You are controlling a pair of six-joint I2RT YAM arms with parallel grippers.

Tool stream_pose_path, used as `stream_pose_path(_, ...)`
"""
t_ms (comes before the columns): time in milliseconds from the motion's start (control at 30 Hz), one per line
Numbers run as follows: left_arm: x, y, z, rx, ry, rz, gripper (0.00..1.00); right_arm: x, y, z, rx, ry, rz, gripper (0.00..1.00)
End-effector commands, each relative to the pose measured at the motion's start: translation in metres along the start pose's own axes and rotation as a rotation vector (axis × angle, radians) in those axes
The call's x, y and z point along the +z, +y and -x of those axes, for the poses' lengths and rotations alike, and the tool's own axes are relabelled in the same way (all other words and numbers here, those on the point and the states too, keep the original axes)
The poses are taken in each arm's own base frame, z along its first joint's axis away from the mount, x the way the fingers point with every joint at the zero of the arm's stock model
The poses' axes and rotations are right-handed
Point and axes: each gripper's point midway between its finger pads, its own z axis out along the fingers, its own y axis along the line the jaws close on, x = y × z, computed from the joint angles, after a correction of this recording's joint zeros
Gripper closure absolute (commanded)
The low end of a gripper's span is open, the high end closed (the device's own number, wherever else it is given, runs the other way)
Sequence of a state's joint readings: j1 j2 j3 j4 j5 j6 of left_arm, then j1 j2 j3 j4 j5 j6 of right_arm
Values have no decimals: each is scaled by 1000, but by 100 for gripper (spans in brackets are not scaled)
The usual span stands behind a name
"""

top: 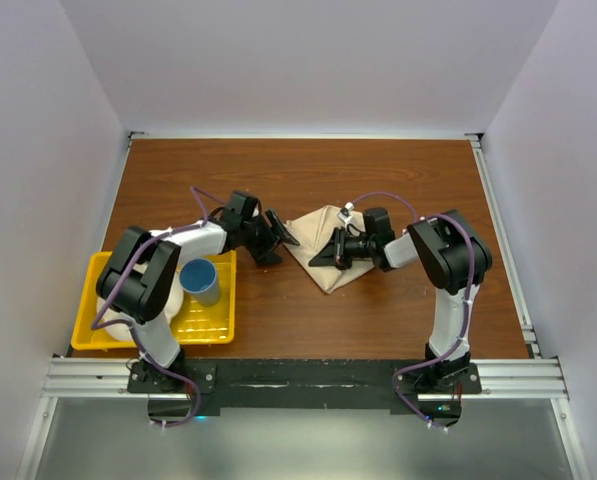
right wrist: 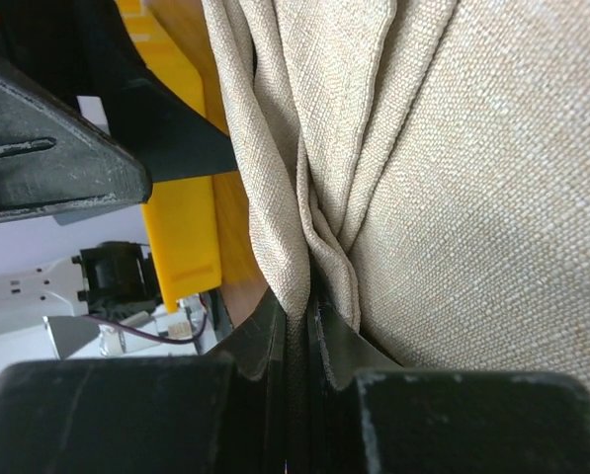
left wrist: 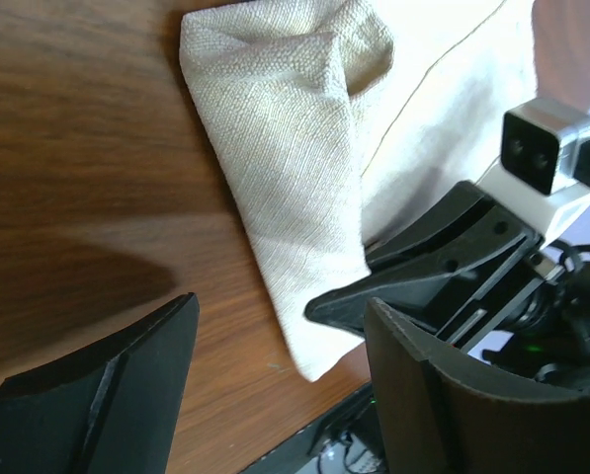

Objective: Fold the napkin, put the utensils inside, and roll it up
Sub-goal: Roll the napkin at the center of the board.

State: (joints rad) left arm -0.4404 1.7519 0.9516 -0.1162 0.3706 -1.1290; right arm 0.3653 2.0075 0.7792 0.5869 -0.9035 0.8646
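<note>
The beige napkin (top: 325, 243) lies crumpled and partly folded on the wooden table, in the middle. My right gripper (top: 320, 258) is shut on a bunched fold at the napkin's near edge; in the right wrist view the cloth (right wrist: 453, 148) runs into the closed gripper (right wrist: 309, 321). My left gripper (top: 283, 238) is open and empty just left of the napkin, over bare wood. In the left wrist view the gripper (left wrist: 280, 385) frames the napkin's corner (left wrist: 285, 158) and the right gripper's fingers (left wrist: 413, 281). The knife is not in view.
A yellow tray (top: 96, 332) at the near left holds a blue cup (top: 200, 281) and a white plate (top: 174, 300). The tray's edge shows in the right wrist view (right wrist: 181, 227). White walls enclose the table on three sides.
</note>
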Motion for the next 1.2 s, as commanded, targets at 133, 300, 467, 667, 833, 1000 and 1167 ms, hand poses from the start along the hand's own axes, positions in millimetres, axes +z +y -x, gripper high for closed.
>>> stream_pose_path(133,21,-14,12,-139,-11,-99,27,-2,20,12,23,-51,84,100)
stream_pose_path(300,29,-1,11,-204,-12,-73,28,-3,22,9,30,-49,113,100)
stream_pose_path(467,40,4,18,-221,-44,-87,29,-2,21,6,35,-37,153,100)
stream_pose_path(667,48,10,27,-191,-83,-71,35,-2,13,-4,27,-6,144,100)
stream_pose_path(833,51,15,38,-76,-128,-34,48,-2,5,-14,25,29,132,100)
stream_pose_path(1000,56,14,37,-33,-134,-97,43,-3,0,-22,19,63,129,100)
stream_pose_path(1167,55,14,41,-5,-171,-133,44,-4,-3,-27,11,87,116,100)
